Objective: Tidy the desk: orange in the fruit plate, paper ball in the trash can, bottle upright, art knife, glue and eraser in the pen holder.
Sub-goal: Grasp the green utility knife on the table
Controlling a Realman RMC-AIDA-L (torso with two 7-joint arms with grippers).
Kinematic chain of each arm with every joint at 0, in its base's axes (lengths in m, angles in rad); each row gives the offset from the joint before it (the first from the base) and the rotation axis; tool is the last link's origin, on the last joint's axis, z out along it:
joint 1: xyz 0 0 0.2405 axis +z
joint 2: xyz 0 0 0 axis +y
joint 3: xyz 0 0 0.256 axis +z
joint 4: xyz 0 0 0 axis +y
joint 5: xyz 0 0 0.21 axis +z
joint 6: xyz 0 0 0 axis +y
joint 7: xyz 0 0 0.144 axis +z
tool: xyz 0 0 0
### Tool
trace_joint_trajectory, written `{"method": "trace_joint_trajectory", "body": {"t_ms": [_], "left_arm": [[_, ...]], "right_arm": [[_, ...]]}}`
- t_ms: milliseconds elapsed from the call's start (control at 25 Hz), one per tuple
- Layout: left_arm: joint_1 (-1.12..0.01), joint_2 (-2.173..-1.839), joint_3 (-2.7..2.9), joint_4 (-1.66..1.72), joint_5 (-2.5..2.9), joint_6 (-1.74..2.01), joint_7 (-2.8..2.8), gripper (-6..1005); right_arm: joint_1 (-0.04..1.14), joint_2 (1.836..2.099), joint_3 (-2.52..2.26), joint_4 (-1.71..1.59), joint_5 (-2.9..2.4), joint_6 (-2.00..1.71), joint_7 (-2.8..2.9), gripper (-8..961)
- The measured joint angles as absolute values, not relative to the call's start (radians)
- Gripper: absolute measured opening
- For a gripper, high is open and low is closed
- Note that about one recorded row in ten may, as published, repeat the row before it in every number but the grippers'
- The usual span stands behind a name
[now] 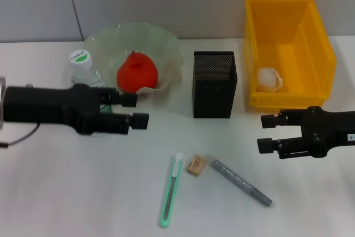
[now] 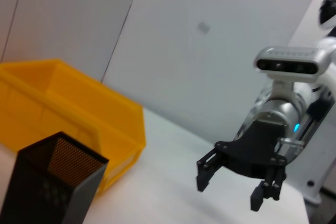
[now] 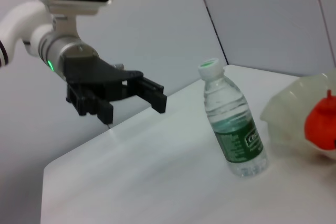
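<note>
We see a smooth white desk [image 1: 83, 192]. At its far left, the orange [image 1: 137, 72] sits in a translucent, wavy-rimmed fruit plate [image 1: 161, 40]. Just left of the plate stands the clear plastic bottle [image 1: 84, 69], upright, with a green-marked cap and green label. In the middle stands the square black mesh pen holder [image 1: 214, 84]. To its right is the trash can [image 1: 319, 48], a glossy yellow plastic bin, with the crumpled white paper ball [image 1: 269, 79] lying in its near left corner.

Three things lie on the near desk: the slim green art knife [image 1: 171, 190], the small tan block of the eraser [image 1: 196, 165] just right of it, and the grey, tube-shaped glue [image 1: 240, 181] stick, lying at a slant further right.

Our left end effector [image 1: 138, 109] hovers near the bottle and plate, its black fingers spread and holding nothing. Our right end effector [image 1: 267, 132] hovers near the trash can, fingers also parted and empty.
</note>
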State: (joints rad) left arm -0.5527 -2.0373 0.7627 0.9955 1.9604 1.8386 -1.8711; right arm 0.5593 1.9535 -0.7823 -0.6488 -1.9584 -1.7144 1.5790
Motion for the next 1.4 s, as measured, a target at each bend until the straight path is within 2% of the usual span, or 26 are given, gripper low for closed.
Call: {"method": "trace_joint_trajectory", "body": {"t_ms": [240,440,880,920,1400], "left_arm": [[-0.636,-2.013,0.786,1.122,2.07,1.871,-2.121,750],[-0.728,-1.993,0.823,1.173,2.163,1.925,-2.303,750],[-0.868,-2.056,1.008,1.312,2.42,1.954,-2.525,750],[-0.909,-2.068,1.041,1.298,2.468,1.95,-2.554,750],[-1.013,-2.078,1.218,1.168,2.522,1.855,-2.663,751]], "right_arm": [[0.55,1.939,-0.783,-0.649,-1.962,-1.714,1.597,789],[0.545,1.937,-0.783,-0.651,-1.972,-1.713,1.599,789],[0.541,1.918,-0.784,-0.659,-1.994,-1.709,1.576,789],[0.541,1.916,-0.784,-0.661,-1.996,-1.709,1.575,789],[0.554,1.916,-0.792,-0.693,-2.03,-1.703,1.578,789]]}}
